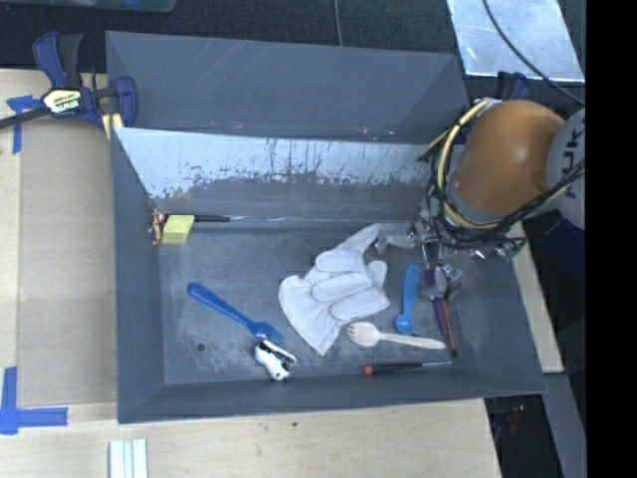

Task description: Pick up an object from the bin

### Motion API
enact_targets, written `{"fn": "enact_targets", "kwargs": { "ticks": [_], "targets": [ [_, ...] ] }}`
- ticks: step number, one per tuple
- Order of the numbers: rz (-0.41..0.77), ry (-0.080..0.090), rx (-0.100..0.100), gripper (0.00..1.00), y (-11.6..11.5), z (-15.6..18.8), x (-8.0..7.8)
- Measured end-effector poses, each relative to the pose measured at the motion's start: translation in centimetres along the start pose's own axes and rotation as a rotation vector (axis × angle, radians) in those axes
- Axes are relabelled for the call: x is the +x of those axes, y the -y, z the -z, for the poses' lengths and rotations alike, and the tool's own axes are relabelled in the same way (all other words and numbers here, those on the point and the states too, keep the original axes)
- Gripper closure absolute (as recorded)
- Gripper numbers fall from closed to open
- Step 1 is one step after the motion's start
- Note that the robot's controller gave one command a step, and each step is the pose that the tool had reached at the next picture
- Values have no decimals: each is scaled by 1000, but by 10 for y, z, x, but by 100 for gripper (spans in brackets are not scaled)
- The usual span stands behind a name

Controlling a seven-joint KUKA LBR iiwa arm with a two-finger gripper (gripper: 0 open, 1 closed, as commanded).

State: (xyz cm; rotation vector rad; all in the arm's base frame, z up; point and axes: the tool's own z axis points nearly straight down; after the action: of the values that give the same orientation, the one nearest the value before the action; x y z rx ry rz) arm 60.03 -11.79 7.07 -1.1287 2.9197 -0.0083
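So the gripper (438, 272) hangs low at the right end of the bin (279, 98), under the arm's orange cover (503, 162). That makes sense since the arm comes in from that side. It sits right above the top ends of a short blue spoon (408, 302) and a dark red pen (445, 325), which lie side by side. Honestly can't tell if it's open or closed, and nothing is visibly in its grip. My guess is one of those two is the pick.

A crumpled white glove (333, 289) lies just left of them, and a white spoon (393, 339) has its bowl against the glove's edge. A thin dark pen (403, 367) lies along the front wall.

The floor is flat grey metal, and the back wall is scuffed. It's tight near the right slope. The left half is roomier, with just a blue fork (227, 310), a small black-and-white toy animal, a yellow block (177, 229) and a thin dark tool.
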Motion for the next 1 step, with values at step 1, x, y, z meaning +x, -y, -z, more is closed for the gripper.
{"fn": "enact_targets", "kwargs": {
  "ticks": [1],
  "targets": [
    [127, 6, 5, 100, 2, 1, -9]
  ]
}}
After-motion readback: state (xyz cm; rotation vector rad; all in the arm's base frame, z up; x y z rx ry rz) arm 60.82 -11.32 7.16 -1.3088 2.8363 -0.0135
